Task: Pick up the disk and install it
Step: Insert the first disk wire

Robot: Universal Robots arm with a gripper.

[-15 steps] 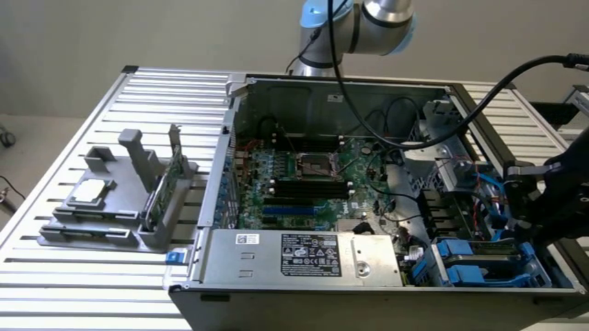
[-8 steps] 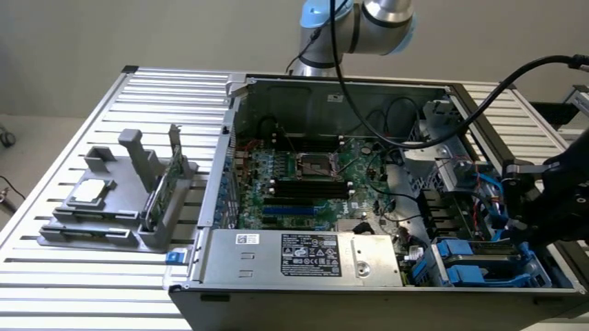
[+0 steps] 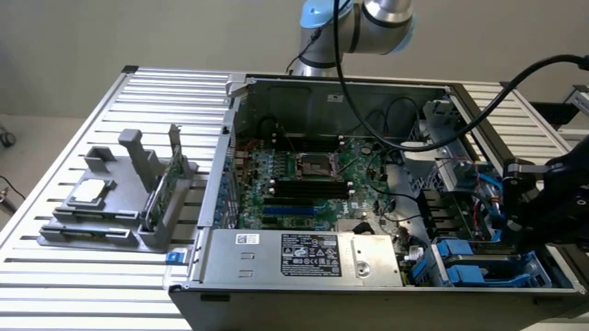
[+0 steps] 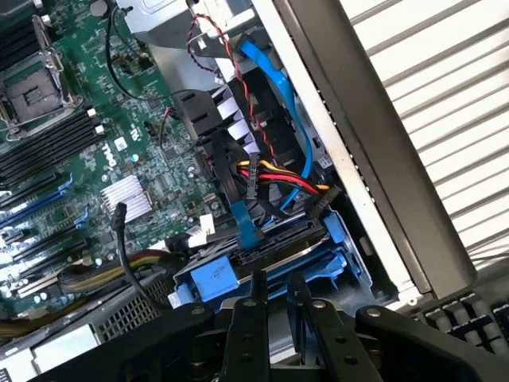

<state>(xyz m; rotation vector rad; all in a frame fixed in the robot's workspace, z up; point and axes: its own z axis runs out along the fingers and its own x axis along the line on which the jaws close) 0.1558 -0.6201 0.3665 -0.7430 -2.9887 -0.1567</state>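
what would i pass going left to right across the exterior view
silver chip -> green circuit card -> cpu socket -> blue drive bay -> gripper

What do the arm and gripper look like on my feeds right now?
The arm has silver-grey cylindrical joints with a light-blue cap, and a thin black cable hangs beside it. The gripper is matte black, built of angular linkage bars dotted with small round screw heads.
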